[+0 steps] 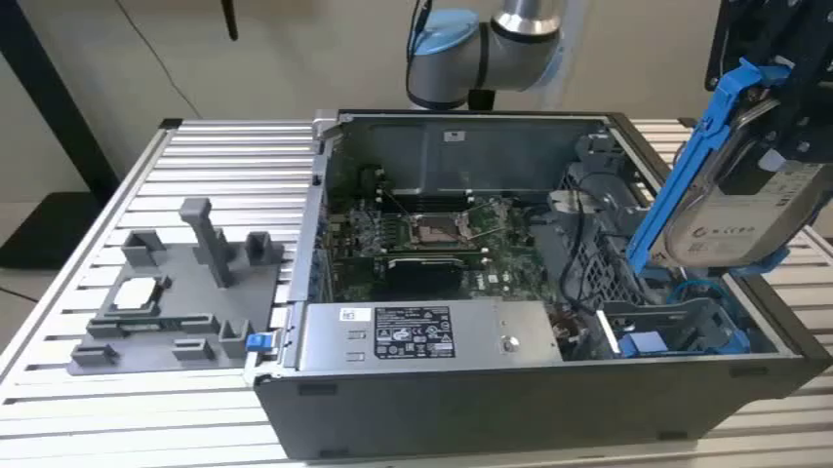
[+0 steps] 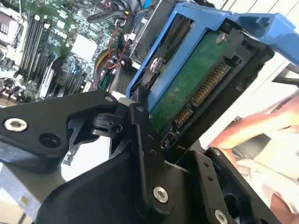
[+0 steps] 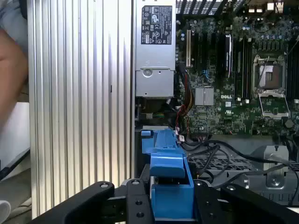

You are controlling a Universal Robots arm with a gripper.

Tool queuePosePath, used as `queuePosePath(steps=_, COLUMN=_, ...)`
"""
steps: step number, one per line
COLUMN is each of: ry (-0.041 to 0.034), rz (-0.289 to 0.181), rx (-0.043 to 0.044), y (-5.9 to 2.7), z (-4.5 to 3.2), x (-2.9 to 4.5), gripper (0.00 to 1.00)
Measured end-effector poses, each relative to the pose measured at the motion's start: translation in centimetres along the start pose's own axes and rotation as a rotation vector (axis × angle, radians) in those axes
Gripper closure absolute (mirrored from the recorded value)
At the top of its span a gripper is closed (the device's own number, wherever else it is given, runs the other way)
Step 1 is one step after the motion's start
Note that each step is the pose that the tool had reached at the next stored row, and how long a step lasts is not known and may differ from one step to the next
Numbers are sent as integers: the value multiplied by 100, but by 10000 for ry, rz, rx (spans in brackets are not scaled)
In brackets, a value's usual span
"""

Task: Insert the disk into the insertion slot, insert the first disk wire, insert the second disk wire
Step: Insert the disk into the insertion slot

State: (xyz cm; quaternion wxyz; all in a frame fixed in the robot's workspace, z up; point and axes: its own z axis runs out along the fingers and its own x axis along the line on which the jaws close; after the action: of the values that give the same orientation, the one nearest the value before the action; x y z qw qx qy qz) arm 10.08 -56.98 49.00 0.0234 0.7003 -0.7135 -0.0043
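In the exterior view my gripper (image 1: 778, 117) hangs at the right, above the open computer case (image 1: 521, 409), shut on the disk (image 1: 736, 222). The silver-grey drive stands nearly on edge in its bright blue carrier frame (image 1: 690, 156), label facing the camera. The second wrist view has the disk (image 2: 187, 88) with its green circuit board and connector row clamped between my black fingers (image 2: 145, 154). The blue carrier (image 3: 170, 186) in the first wrist view sits between the fingers, over the case. The insertion slot (image 1: 670, 327) lies below the disk, in the grey drive cage with blue fittings.
Inside the case are the motherboard (image 1: 423, 239), the grey power supply box (image 1: 416, 336) and loose black cables (image 3: 210, 149) near the perforated cage (image 3: 224, 163). A grey fixture plate (image 1: 170, 292) lies on the slatted table. A person's arm (image 2: 261, 126) is beyond the table's edge.
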Motion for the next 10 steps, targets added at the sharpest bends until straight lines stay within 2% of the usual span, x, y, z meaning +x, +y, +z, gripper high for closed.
queuePosePath(steps=1, ry=3, rz=0, rx=0, y=0, z=0, x=0, gripper=100)
queuePosePath(steps=3, ry=90, rz=2, rx=2, y=-1, z=0, x=0, gripper=100)
queuePosePath(steps=10, ry=74, rz=4, rx=2, y=0, z=16, x=-1, gripper=100)
